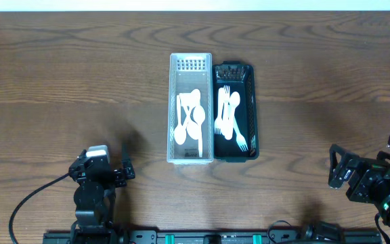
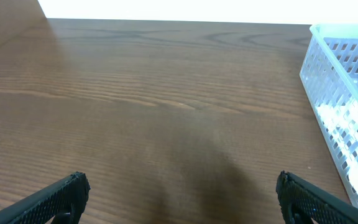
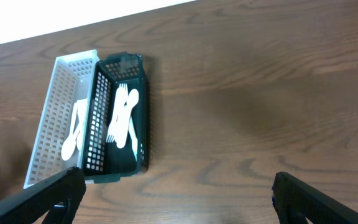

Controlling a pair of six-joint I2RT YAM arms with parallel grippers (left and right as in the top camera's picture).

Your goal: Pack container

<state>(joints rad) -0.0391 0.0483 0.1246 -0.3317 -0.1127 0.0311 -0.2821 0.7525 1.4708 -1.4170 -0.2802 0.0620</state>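
Note:
A white slotted basket holds white plastic spoons at the table's middle. A dark green basket touches its right side and holds white plastic forks. My left gripper is open and empty near the front left, well short of the baskets; the left wrist view shows the white basket at its right edge. My right gripper is open and empty at the front right. Its wrist view shows the white basket and the green basket far off to the left.
The brown wooden table carries only the two baskets. A black cable runs from the left arm to the front edge. The arms' mounting rail lies along the front.

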